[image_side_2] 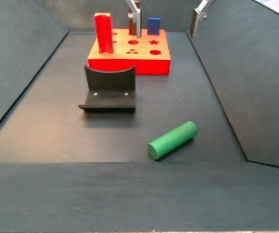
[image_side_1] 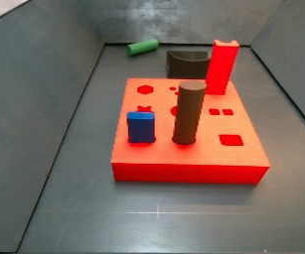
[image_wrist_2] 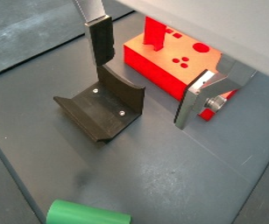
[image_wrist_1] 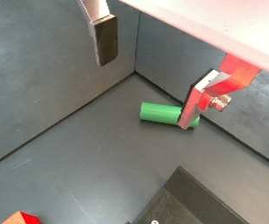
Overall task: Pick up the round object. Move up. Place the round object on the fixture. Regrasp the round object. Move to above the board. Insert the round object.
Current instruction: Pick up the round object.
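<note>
The round object, a small green peg [image_wrist_1: 167, 114], lies on its side on the grey floor close to a wall corner. It also shows in a wrist view [image_wrist_2: 85, 213] and in both side views [image_side_1: 143, 47] [image_side_2: 172, 140]. My gripper [image_wrist_1: 154, 74] hangs open and empty above the floor, and the peg lies below near one finger [image_wrist_1: 201, 101]. In a side view only the fingertips of the gripper [image_side_2: 166, 8] show at the picture's edge. The dark fixture [image_wrist_2: 102, 109] [image_side_2: 109, 86] stands between the peg and the red board [image_wrist_2: 172, 63] [image_side_1: 188, 149].
A tall red post [image_side_1: 224, 64], a dark brown cylinder [image_side_1: 190, 114] and a blue block [image_side_1: 141, 126] stand on the board. Grey walls [image_side_2: 226, 64] enclose the floor on all sides.
</note>
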